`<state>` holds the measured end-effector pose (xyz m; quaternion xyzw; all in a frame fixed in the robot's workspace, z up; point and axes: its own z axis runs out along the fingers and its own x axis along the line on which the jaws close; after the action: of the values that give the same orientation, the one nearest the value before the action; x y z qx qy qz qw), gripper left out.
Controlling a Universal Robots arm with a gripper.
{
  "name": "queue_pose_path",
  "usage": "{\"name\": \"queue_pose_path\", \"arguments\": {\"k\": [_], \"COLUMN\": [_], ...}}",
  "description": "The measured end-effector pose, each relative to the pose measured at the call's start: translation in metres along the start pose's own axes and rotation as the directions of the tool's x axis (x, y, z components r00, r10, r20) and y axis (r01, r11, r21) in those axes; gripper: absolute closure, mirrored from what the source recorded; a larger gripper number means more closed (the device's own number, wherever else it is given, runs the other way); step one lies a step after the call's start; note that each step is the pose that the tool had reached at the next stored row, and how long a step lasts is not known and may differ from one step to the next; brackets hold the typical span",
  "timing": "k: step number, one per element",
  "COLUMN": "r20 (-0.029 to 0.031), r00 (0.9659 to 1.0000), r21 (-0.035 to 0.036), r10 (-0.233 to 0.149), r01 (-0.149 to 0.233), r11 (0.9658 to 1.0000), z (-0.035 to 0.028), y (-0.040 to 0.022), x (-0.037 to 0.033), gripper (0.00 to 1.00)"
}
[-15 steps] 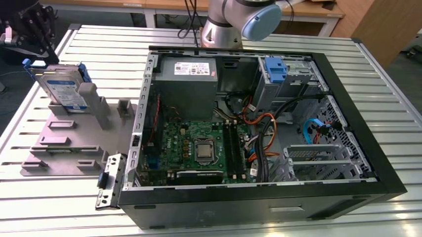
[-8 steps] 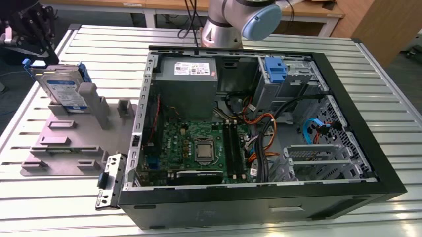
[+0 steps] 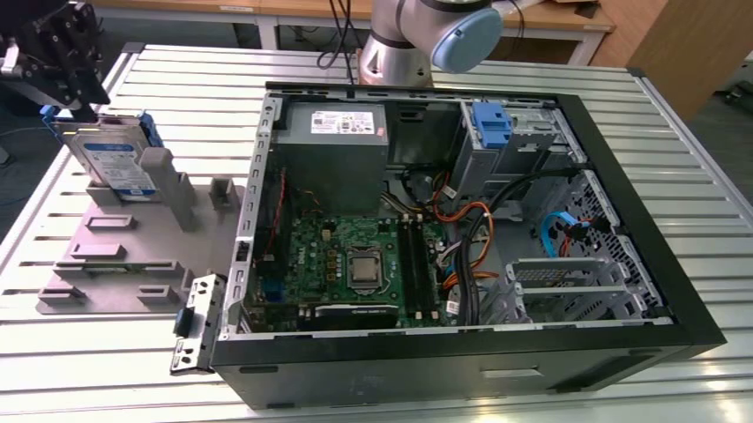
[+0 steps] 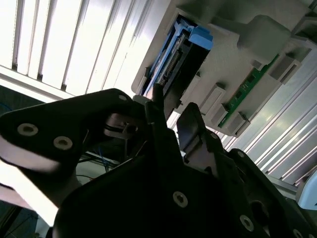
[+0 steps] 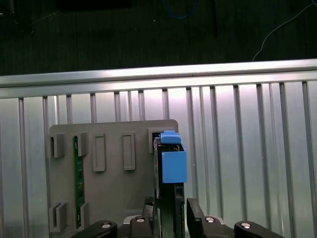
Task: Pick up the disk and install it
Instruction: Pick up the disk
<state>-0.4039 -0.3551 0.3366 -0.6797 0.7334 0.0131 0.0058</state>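
Tabletop of silver metal slats (image 3: 671, 150) spreads beneath the claw (image 3: 80, 107) and away from it on every side. Well apart from the claw, toward the exterior view's right, we see a black computer case (image 3: 389, 374) lying on its side with its panel off. Inside it, all far from the claw, sit a grey power-supply box (image 3: 335, 123), a green motherboard (image 3: 353, 256) and a blue plastic carrier (image 3: 492, 123). Beyond the case rises the grey and pale-blue robot arm (image 3: 412, 35).

Directly below the claw lies a flat grey fixture plate (image 3: 106, 256) with raised blocks and slots. The disk (image 3: 112, 163) stands on edge in one of those slots, right under the claw. Its labelled silver face shows in the exterior view. In the first wrist view we look down on the disk (image 5: 173, 166) edge-on, with its blue frame facing the claw (image 5: 171, 208).

The claw is black. In the second wrist view the claw (image 4: 174, 101) has its two fingers (image 4: 190, 124) standing apart with a gap between them, and they hold nothing. It hangs just above the disk (image 4: 190, 47), one finger to either side of the upper edge. We cannot tell whether they touch it.

Smallest, a thin green memory stick (image 5: 76, 178) sits on edge in another slot of the plate, off to one side of the claw and apart from the disk.
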Motion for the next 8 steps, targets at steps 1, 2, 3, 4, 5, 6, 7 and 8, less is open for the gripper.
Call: {"name": "queue_pose_path", "arguments": {"k": [1,2,3,4,5,6,7,8], "r20": [0.0,0.0,0.0,0.0,0.0,0.0,0.0,0.0], "r00": [1.0,1.0,1.0,1.0,1.0,1.0,1.0,1.0], "r21": [0.0,0.0,0.0,0.0,0.0001,0.0001,0.0001,0.0001], "r10": [0.0,0.0,0.0,0.0,0.0,0.0,0.0,0.0], "r01": [0.0,0.0,0.0,0.0,0.0,0.0,0.0,0.0], "r11": [1.0,1.0,1.0,1.0,1.0,1.0,1.0,1.0], "z": [0.0,0.0,0.0,0.0,0.0,0.0,0.0,0.0], "y": [0.0,0.0,0.0,0.0,0.0,0.0,0.0,0.0], "x": [0.0,0.0,0.0,0.0,0.0,0.0,0.0,0.0], "gripper": [0.59,0.53,0.53,0.53,0.47,0.47,0.47,0.47]}}
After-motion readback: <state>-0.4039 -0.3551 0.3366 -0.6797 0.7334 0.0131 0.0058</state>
